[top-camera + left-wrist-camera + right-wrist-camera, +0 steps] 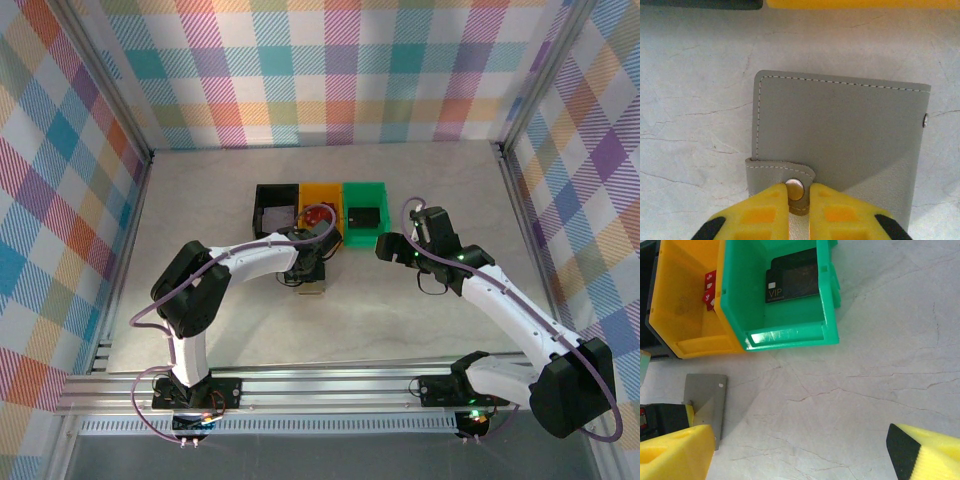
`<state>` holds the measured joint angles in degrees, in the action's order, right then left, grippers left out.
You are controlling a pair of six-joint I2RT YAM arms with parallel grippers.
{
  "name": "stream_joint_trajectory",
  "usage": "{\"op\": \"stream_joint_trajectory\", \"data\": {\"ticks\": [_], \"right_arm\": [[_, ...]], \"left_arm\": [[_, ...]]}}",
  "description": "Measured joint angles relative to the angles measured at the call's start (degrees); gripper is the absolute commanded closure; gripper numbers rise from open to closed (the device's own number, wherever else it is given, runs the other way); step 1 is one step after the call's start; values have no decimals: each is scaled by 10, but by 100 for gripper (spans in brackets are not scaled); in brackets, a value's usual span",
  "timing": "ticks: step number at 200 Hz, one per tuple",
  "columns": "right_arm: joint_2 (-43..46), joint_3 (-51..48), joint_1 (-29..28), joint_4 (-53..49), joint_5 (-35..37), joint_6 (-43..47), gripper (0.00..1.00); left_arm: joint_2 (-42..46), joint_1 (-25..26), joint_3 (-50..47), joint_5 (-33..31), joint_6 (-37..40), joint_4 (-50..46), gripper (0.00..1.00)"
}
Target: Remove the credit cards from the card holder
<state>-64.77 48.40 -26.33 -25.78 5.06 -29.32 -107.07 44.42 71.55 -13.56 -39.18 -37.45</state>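
card holder [840, 135]: lying flat and folded shut on the table [690, 125], just in front of the row of bins, with the snap tab [777, 167] wrapping over its left edge and looking fastened.
left gripper [799, 197]: pressing in at the holder's left edge, yellow fingers [765, 215] sitting almost together and pinching the snap tab at its stud.
right gripper [800, 452]: hanging over bare table to the right of the holder, fingers standing wide apart, gripping nothing.
yellow bin [705, 346]: holding a red card [709, 290], leaning near the wall next to the green bin.
green bin [790, 335]: holding a dark card [792, 282] lettered VIP, lying on the bin floor.
black bin [277, 187]: sitting leftmost in the row, contents too unclear to call.
pockets: lying hidden inside the closed fold, so impossible to say what is inside.
done so far: judging by the closed fold, nothing coming out of the holder yet. Not possible to tell whether the two binned cards belong to it.
step in hand: probably working the snap loose to get the fold open.
remaining: likely unsnapping, spreading the two panels, then drawing each card out of its pocket and setting it clear of the holder.
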Motion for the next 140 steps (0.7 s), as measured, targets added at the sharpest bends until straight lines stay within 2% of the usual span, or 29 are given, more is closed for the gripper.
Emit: {"op": "stream_joint_trajectory", "data": {"ticks": [48,107,125,140], "right_arm": [[-10,0,0,0,-24,2,11],[-25,0,0,11,-81,7,11],[-38,0,0,21,-111,12,18],[-52,0,0,29,-137,13,19]], "left_arm": [[8,-1,-9,0,0,4,100],[40,-3,-40,9,0,8,100],[52,-3,-51,16,0,12,100],[61,0,-59,22,0,19,100]]}}
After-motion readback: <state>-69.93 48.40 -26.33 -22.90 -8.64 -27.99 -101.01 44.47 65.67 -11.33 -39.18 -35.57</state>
